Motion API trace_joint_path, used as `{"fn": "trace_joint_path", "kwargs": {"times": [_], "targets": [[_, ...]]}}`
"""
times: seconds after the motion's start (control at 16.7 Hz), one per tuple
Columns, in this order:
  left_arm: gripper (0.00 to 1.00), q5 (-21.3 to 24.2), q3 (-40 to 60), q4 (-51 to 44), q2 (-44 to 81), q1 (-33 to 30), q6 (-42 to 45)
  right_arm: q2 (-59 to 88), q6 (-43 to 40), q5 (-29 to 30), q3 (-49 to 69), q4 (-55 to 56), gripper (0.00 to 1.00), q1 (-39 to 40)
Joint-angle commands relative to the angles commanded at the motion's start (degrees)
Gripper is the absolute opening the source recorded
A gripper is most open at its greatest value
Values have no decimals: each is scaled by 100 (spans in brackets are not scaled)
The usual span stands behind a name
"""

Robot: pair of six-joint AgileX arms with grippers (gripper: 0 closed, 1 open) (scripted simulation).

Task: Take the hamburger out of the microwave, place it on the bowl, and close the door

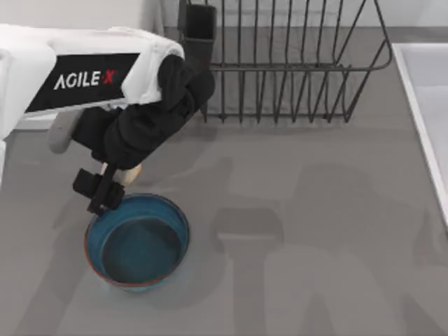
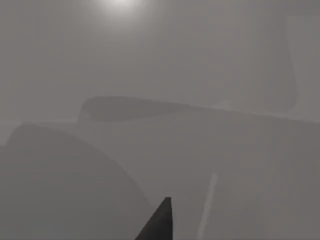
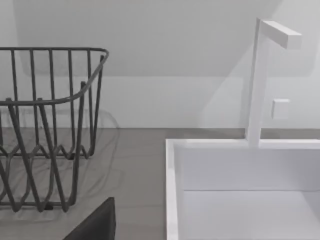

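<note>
The deep-blue bowl [image 1: 137, 241] with a reddish-brown rim stands on the grey table at the left. My left gripper [image 1: 102, 193] hangs over the bowl's far-left rim. A small cream-tan lump, the hamburger [image 1: 130, 173], peeks out from under the gripper, which looks shut on it; most of the lump is hidden by the black gripper body. One dark fingertip [image 2: 160, 222] shows in the left wrist view over bare grey table. A dark part of my right gripper [image 3: 95, 225] shows in the right wrist view, near the sink. The microwave is mostly hidden behind my left arm.
A dark wire dish rack [image 1: 294, 63] stands at the back of the table, close behind my left arm. A white sink [image 1: 427, 105] with a white tap [image 3: 260, 75] runs along the right edge. Grey table stretches between the bowl and the sink.
</note>
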Motion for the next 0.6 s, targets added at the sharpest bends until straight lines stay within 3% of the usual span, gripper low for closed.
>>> {"fn": "trace_joint_path", "kwargs": {"times": [0.3, 0.6], "targets": [[0, -937, 580, -2363, 921, -1056, -2487, 0, 0, 0, 0, 0, 100, 0], [0, -1458, 851, -3707, 1543, -1660, -3888, 0, 0, 0, 0, 0, 100, 0]]}}
